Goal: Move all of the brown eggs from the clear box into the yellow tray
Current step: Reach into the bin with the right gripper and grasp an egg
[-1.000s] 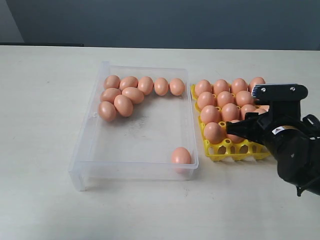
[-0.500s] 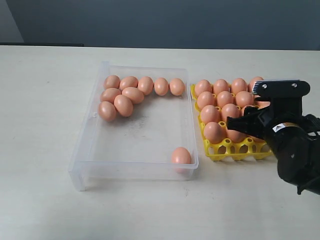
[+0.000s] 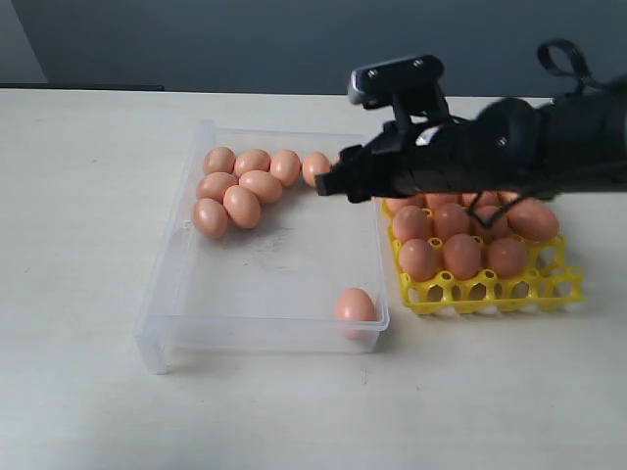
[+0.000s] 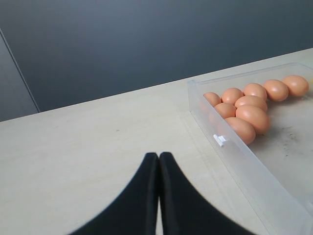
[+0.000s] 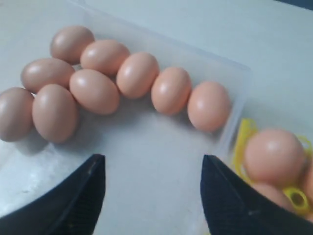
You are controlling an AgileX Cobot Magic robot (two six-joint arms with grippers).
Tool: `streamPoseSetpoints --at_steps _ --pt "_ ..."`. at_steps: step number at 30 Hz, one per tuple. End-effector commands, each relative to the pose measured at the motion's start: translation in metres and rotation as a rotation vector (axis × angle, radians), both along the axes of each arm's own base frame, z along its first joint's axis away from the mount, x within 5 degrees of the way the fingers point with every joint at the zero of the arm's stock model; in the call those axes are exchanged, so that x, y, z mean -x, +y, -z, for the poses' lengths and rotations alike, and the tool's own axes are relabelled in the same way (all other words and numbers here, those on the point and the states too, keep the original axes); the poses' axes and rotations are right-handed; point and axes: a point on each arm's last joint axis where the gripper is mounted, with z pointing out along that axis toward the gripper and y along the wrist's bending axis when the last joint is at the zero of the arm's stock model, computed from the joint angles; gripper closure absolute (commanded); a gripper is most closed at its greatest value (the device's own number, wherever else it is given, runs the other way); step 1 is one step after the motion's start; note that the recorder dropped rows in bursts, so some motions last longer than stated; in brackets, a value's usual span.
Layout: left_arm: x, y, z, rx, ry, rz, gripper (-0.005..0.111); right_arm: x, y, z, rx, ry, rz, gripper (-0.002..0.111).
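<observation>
- Hovering over the shallow transparent plastic box (image 3: 162,294), the right gripper (image 5: 151,169) gapes wide, empty, near matte orange-brown eggs (image 3: 242,206).
- The left gripper (image 4: 158,160) sits pinched together, holding nothing.

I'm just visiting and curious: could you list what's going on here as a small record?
Clear box: ten brown eggs, nine clustered, a lone egg by a corner
Yellow tray: partly filled, arm hides some eggs
Right hand: open, empty, above the box near the cluster
Left hand: shut, empty, beside the box
</observation>
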Motion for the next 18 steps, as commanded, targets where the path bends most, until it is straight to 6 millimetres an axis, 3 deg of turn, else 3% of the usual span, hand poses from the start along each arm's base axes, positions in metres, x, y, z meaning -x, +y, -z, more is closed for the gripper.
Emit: streamPoseSetpoints --at_steps 1,6,10,18 --pt "0.000 0.000 -0.002 0.004 -0.016 0.001 0.106 -0.034 0.030 0.005 0.047 0.077 -0.122 0.052" --pt "0.000 0.000 -0.002 0.004 -0.016 0.001 0.106 -0.061 0.064 0.018 0.073 0.140 -0.230 0.052" --pt "0.000 0.000 -0.002 0.004 -0.016 0.001 0.106 -0.069 0.088 0.030 0.101 0.164 -0.322 0.052" --pt "0.000 0.000 -0.002 0.004 -0.016 0.001 0.106 -0.081 0.109 0.046 0.038 0.211 -0.329 0.052"
